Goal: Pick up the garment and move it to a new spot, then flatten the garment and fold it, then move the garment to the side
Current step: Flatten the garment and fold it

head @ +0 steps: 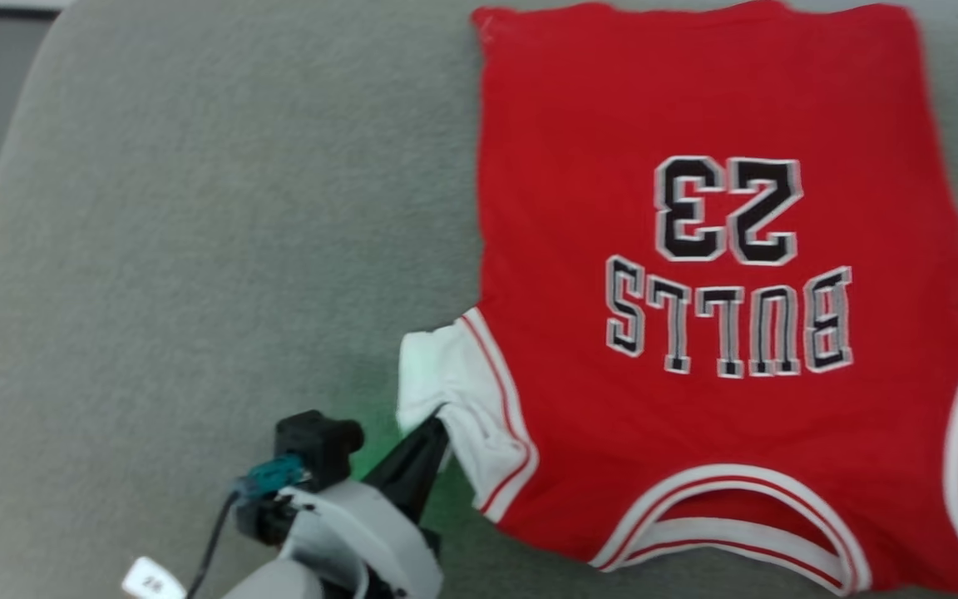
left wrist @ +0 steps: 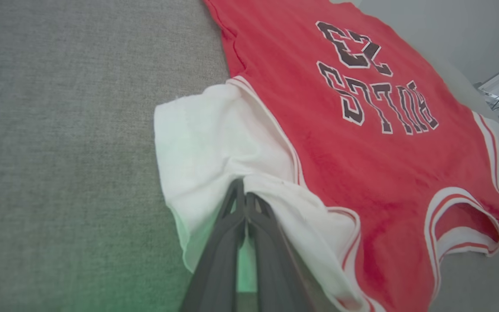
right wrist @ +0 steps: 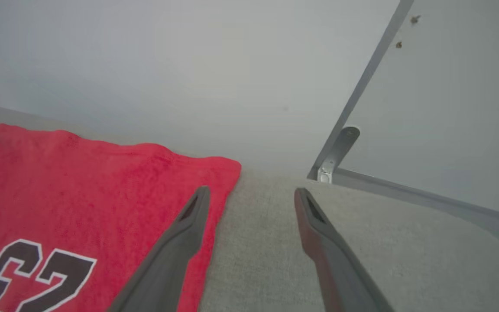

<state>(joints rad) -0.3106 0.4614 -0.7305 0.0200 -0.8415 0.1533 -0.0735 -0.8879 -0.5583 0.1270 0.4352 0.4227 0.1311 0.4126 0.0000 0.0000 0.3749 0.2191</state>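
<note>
Here, garment (head: 579, 208) lengthwise away from robot, collar (head: 737, 478) nearest; left jaws pinch sleeve (head: 446, 366), right jaws wide, empty.

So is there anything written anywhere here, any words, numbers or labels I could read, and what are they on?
"23": black, white-edged number on the red jersey, upside down in the head view.
"BULLS": lettering in the same style, next to the number on that jersey.
The small white tag at the head view's lower left: dark marks, too blurred to read.
</note>
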